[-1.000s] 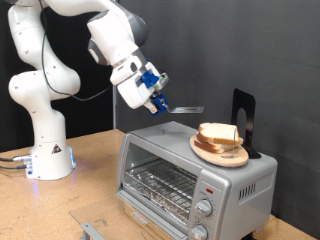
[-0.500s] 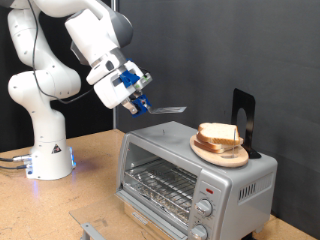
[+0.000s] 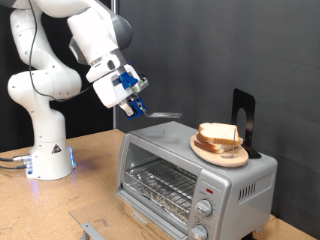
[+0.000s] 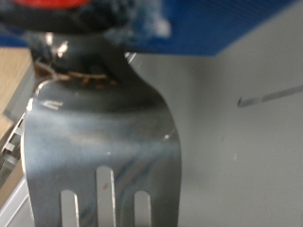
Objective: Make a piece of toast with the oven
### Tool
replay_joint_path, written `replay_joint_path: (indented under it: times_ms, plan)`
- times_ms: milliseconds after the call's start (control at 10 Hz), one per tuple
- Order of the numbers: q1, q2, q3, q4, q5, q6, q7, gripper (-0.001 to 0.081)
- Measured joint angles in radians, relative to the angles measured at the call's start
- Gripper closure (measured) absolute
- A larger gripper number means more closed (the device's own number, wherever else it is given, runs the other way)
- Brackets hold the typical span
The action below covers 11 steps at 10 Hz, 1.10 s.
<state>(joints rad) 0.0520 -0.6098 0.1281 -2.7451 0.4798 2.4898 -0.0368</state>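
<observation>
My gripper (image 3: pixel 133 103) is shut on the handle of a metal slotted spatula (image 3: pixel 165 115). It holds the blade level in the air, above the oven's end at the exterior view's left. The spatula (image 4: pixel 104 132) fills the wrist view, and nothing lies on it. The silver oven (image 3: pixel 170 165) stands on the table, and its wire rack shows above the open glass door. Pale slices of toast (image 3: pixel 220 133) lie stacked on a round wooden plate (image 3: pixel 222 153) on top of the oven, to the right of the spatula and apart from it.
A black upright stand (image 3: pixel 243 115) is on the oven's top behind the plate. The oven's knobs (image 3: pixel 205 208) face front left. The robot's white base (image 3: pixel 48 155) stands at the exterior view's left, and the open oven door's handle is near the table's front.
The arm has swung towards the exterior view's left and slightly down, carrying the spatula away from the toast stack. The toast and plate have not moved.
</observation>
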Motion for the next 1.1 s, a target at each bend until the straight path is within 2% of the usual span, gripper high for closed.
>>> replay_joint_path:
  times_ms: [100,200,500,800,1100]
  plan:
    - [-0.024,0.021,0.027,0.038,-0.058,-0.066,0.041,0.0396]
    - [-0.032,0.049,0.041,0.079,-0.087,-0.134,0.069,0.0396]
    - [-0.032,0.142,0.050,0.198,-0.100,-0.278,0.129,0.0396]
    - [-0.032,0.216,0.072,0.285,-0.101,-0.322,0.184,0.0396]
    - [-0.032,0.258,0.086,0.332,-0.101,-0.325,0.208,0.0396]
